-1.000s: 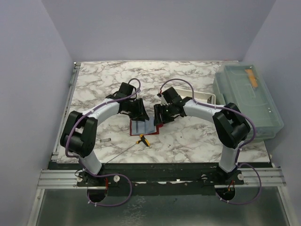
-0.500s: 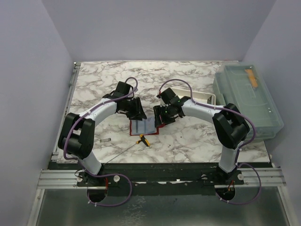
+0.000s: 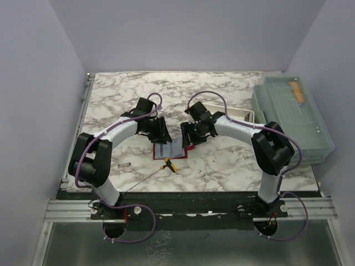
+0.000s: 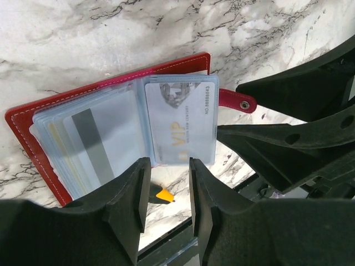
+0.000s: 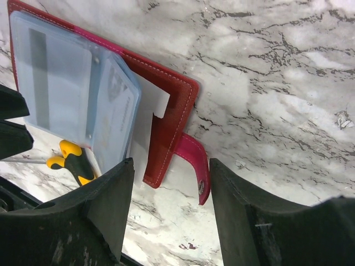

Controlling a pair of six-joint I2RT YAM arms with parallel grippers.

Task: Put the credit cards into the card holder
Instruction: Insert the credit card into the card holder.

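The card holder (image 3: 169, 149) lies open on the marble table, red cover down and blue-grey sleeves up. In the left wrist view a pale card with gold VIP lettering (image 4: 180, 122) sits inside the right sleeve. Another card, showing a dark stripe (image 4: 91, 145), sits in the left sleeves. My left gripper (image 4: 168, 166) hovers part open above the far edge of the sleeves, nothing between its fingers. My right gripper (image 5: 172, 172) stands open above the holder's red corner (image 5: 166, 119) and snap strap (image 5: 195, 162), gripping neither. In the top view both grippers (image 3: 161, 133) (image 3: 187, 136) flank the holder.
A yellow-handled thin metal tool (image 3: 169, 164) lies just in front of the holder. A long white tray (image 3: 230, 113) stands behind the right arm. A large clear lidded bin (image 3: 291, 119) fills the right edge. The right gripper's black fingers (image 4: 288, 144) reach close beside the left one.
Both grippers have shifted only slightly over the holder. The holder and the tool lie where they were.
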